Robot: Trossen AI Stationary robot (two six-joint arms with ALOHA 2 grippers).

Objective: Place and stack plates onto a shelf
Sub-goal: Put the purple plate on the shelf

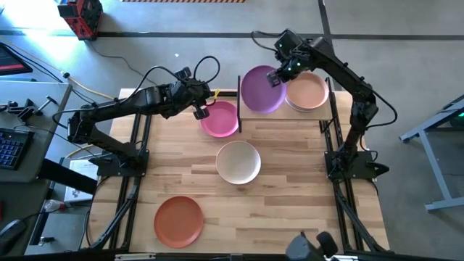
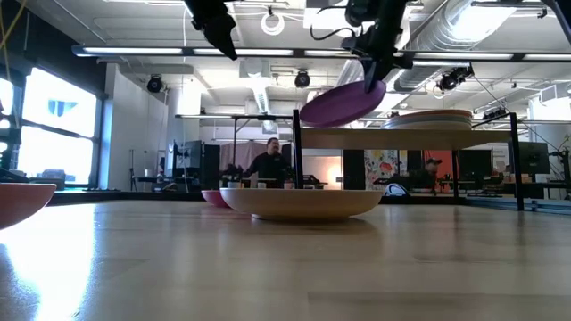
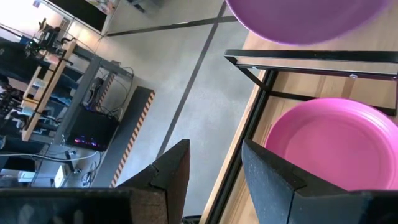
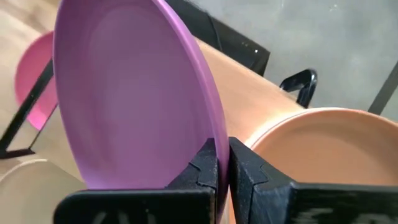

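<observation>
While its rim is pinched in the right pincer, the round matte purple plate hangs tilted over the small light-wood shelf, at nine o'clock of the peach stack; the left pincer, spread, hovers by the magenta plate.

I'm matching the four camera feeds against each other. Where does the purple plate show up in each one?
High view: purple plate at top centre, held by the right gripper, beside the peach plate.
Low view: tilted in the air, upper centre, above the shelf.
Left wrist view: cut off at the top edge.
Right wrist view: fills the left half.
Shared landmark: the magenta plate.
</observation>
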